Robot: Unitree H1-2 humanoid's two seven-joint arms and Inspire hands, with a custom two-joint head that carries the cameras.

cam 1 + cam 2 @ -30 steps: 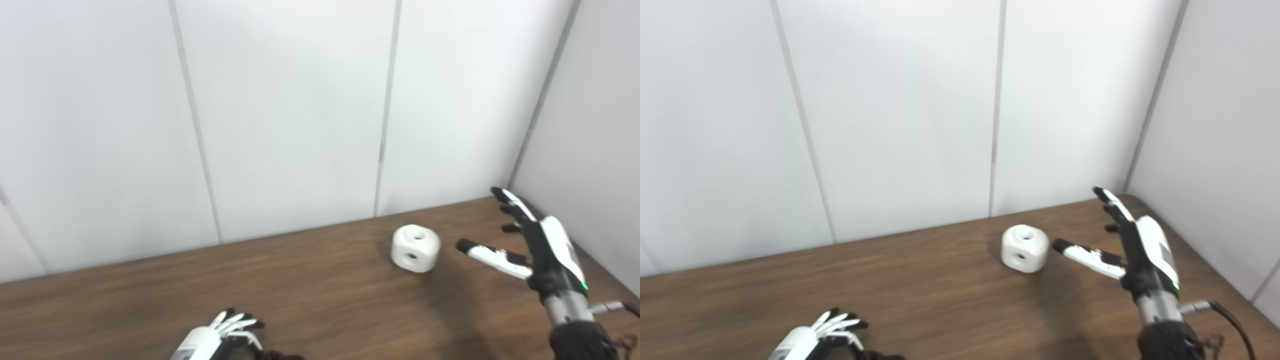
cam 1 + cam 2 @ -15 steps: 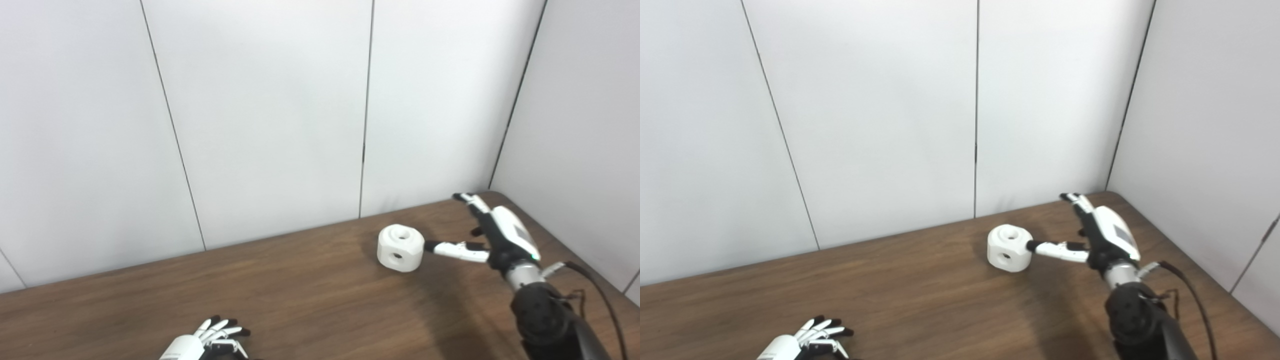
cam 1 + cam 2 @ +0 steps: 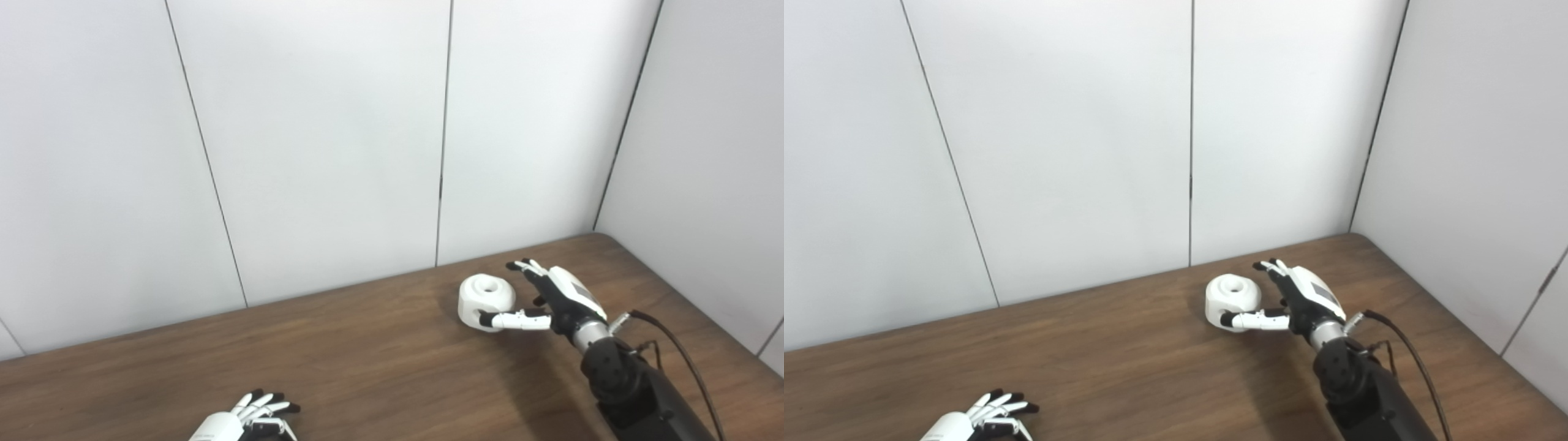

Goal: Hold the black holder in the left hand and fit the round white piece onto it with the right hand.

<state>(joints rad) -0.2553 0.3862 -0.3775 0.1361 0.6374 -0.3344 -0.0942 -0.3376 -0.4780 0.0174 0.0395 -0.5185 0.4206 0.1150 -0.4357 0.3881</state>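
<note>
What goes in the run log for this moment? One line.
right hand: open, cupping round white piece on table | left hand: open, idle at near edge | black holder: not visible

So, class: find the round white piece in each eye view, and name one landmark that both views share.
Left eye view: round white piece right of centre, on the table, by the right hand.
Right eye view: it sits just right of centre.
Shared landmark: the vertical wall seam behind it.

The right hand (image 3: pixel 554 298) reaches toward ten o'clock, fingers spread, thumb stretched toward nine o'clock. The left hand (image 3: pixel 245 419) sits low at seven o'clock, fingers loosely apart, holding nothing.
</note>
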